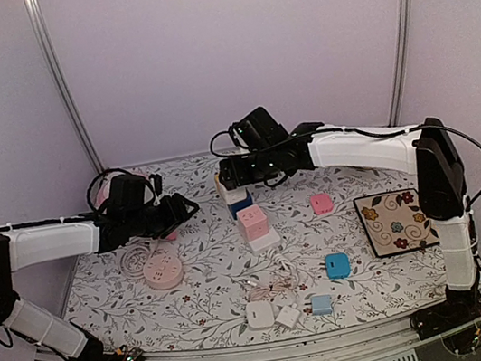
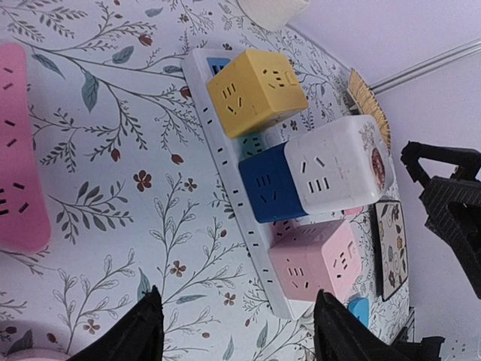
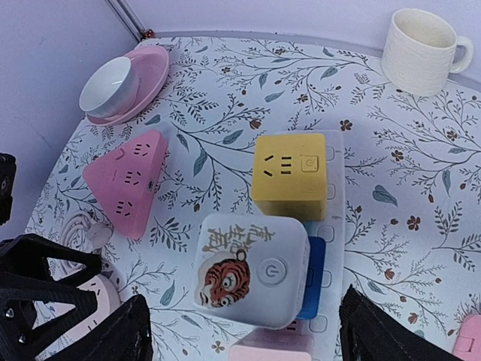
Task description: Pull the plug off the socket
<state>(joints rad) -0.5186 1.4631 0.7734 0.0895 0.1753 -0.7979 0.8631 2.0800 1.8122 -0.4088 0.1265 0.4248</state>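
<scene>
White floral cloth covers your desk (image 1: 196, 302) between lilac walls (image 1: 230, 54); you have four cube plugs (image 2: 255, 90) on one strip (image 2: 231, 194), both arms' jaws apart

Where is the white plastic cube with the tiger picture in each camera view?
Top external: white tiger cube at table centre.
Left wrist: right of centre.
Right wrist: bottom centre.
Shared landmark: the long white power strip beneath it, visible in all three.
</scene>
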